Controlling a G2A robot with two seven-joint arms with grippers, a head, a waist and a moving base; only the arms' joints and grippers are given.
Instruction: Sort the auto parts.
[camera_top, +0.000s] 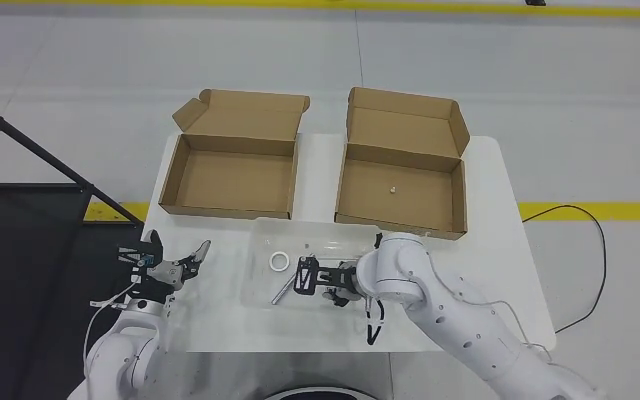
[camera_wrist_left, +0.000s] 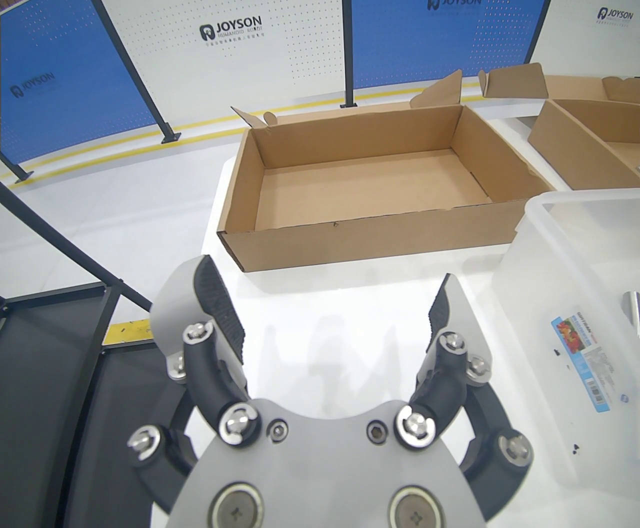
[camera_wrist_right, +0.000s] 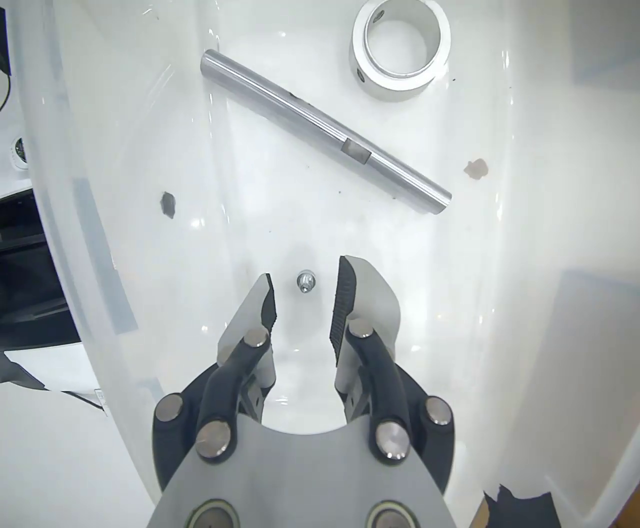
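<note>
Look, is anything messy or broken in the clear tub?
Nothing looks broken. The clear tub has a few small dark and brown flecks on its floor near the metal rod, like chips or dirt. The ring and small screw lie loose there.

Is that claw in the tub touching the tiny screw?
Apart. The right wrist view shows the small screw lying between the open fingers of the right gripper, bare tub floor on either side.

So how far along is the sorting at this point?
Done: one small part lies in the right-hand cardboard box. In hand: the right pincer hangs open inside the clear bin, straddling a small screw, not gripping it. Remaining: the metal rod and metal ring lie in the bin; the left pincer sits open beside it.
</note>
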